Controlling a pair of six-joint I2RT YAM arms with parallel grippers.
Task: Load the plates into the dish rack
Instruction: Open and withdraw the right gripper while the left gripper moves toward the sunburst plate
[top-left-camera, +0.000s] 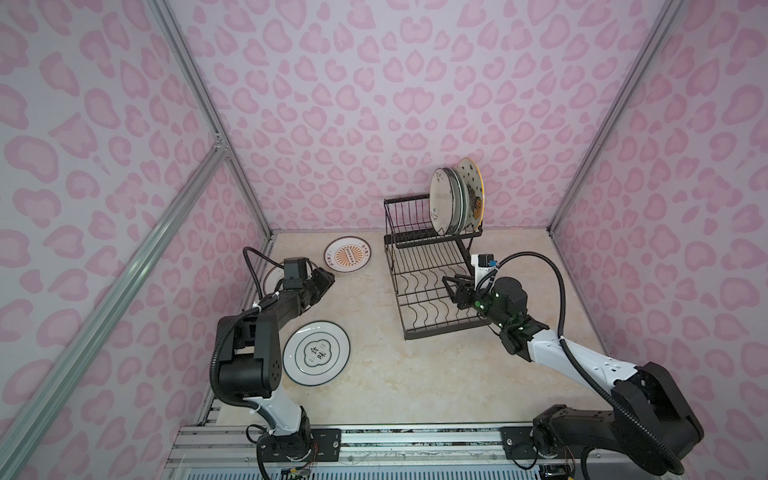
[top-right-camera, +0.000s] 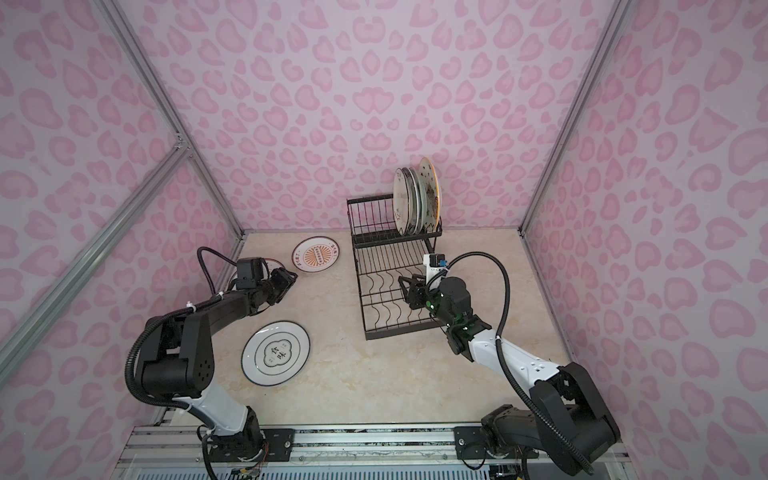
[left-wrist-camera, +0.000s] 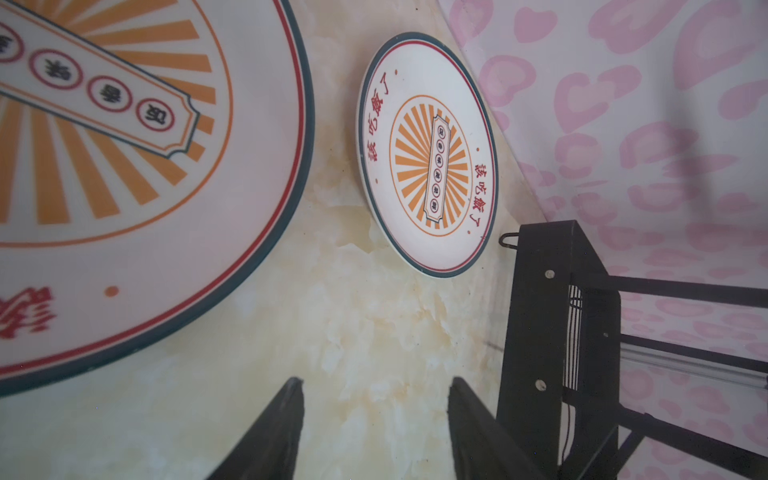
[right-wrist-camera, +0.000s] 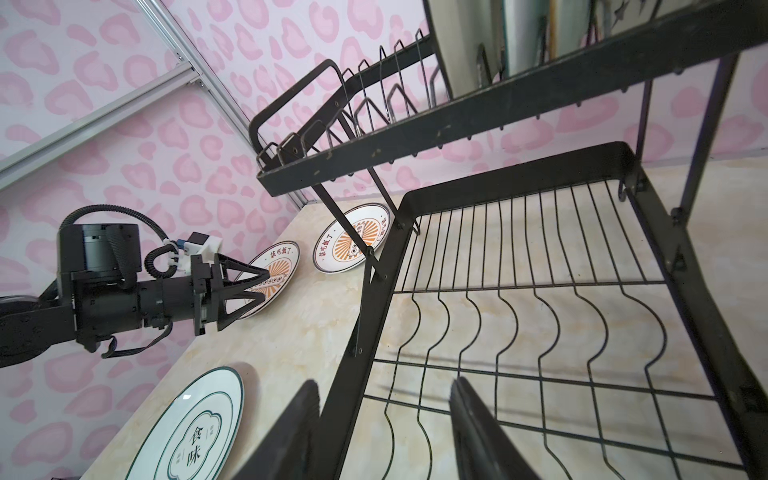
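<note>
The black wire dish rack (top-left-camera: 432, 266) stands at the back right, with several plates (top-left-camera: 455, 199) upright in its raised basket. An orange-sunburst plate (top-left-camera: 348, 260) lies flat left of the rack. A second sunburst plate (left-wrist-camera: 124, 166) lies under my left wrist, mostly hidden in both top views. A green-ringed emblem plate (top-left-camera: 316, 353) lies flat nearer the front. My left gripper (left-wrist-camera: 375, 384) is open and empty, low over bare table beside that second plate's rim. My right gripper (right-wrist-camera: 384, 384) is open and empty, above the near right side of the rack's lower tray (right-wrist-camera: 519, 291).
Pink patterned walls close in the marble table (top-left-camera: 395, 374) on three sides. The rack's upright leg (left-wrist-camera: 557, 332) is well to the right of my left gripper's finger. The lower tray has wavy wire dividers and holds no plates.
</note>
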